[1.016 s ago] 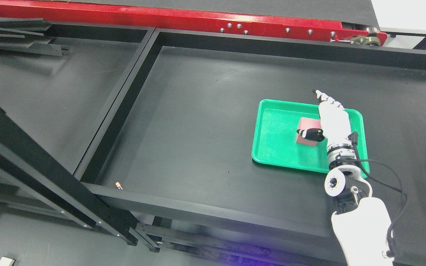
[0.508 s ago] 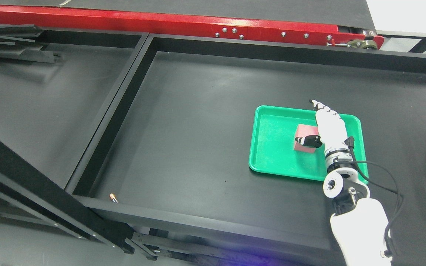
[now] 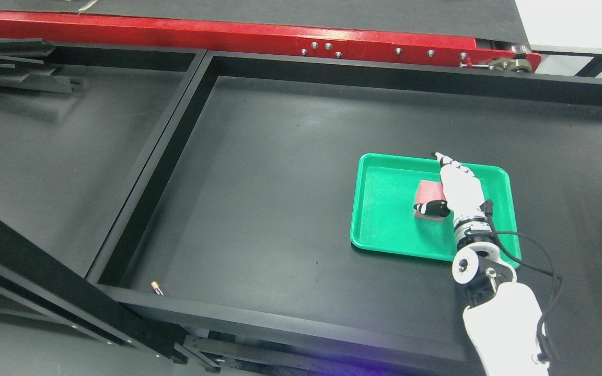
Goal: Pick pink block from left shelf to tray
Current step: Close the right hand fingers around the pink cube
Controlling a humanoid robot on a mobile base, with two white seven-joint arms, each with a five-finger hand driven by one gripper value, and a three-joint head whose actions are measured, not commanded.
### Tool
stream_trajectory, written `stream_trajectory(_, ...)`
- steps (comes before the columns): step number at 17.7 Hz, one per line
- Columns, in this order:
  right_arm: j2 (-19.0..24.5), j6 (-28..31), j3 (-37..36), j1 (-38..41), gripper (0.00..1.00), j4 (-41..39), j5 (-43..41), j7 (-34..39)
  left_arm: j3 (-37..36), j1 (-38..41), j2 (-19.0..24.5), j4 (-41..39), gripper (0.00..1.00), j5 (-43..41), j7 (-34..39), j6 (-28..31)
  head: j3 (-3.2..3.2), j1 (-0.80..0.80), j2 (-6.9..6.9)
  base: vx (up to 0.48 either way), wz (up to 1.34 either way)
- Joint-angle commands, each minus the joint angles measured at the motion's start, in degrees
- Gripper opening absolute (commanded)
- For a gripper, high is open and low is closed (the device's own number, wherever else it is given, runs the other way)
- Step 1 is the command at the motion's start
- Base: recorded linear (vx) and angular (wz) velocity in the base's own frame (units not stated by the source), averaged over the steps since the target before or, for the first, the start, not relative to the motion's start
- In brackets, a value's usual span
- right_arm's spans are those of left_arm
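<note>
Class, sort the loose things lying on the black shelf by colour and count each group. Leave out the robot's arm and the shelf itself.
Green: 1, the tray
Pink: 1, the block in the tray, partly hidden by the right hand
Orange and dark: 1, a small battery-like thing at the shelf's near left corner
Total: 3

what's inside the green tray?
The pink block, with the right hand over its right side. That side and the tray floor beneath the hand are covered.
</note>
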Motion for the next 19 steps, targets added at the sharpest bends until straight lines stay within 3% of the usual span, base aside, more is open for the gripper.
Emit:
stream_trajectory(1,-1.0,-0.24,1.5,-4.26,0.97,3.79,-0.15,0.65,0.03,-1.06,1.0,-1.0,1.0,0.0,0.03,0.01,0.0,0.0,0.0,0.017,0.0)
stream_trajectory(12,-1.0,-0.06,1.33,-4.26,0.96,5.19,-0.59,0.74,-0.06,-1.06,1.0,-1.0,1.0,0.0,0.03,0.01,0.0,0.0,0.0,0.021,0.0)
stream_trajectory(13,-1.0,0.29,1.33,-4.17,0.95,5.19,-0.59,0.74,0.03,-1.06,1.0,-1.0,1.0,0.0,0.03,0.01,0.0,0.0,0.0,0.012,0.0)
stream_trajectory(16,-1.0,0.64,1.41,-4.17,0.76,5.28,-0.68,0.74,0.03,-1.06,1.0,-1.0,1.0,0.0,0.03,0.01,0.0,0.0,0.0,0.004,0.0)
stream_trajectory(19,-1.0,0.73,1.33,-4.08,0.72,6.16,-0.68,0.92,0.03,-1.06,1.0,-1.0,1.0,0.0,0.03,0.01,0.0,0.0,0.0,0.0,0.0)
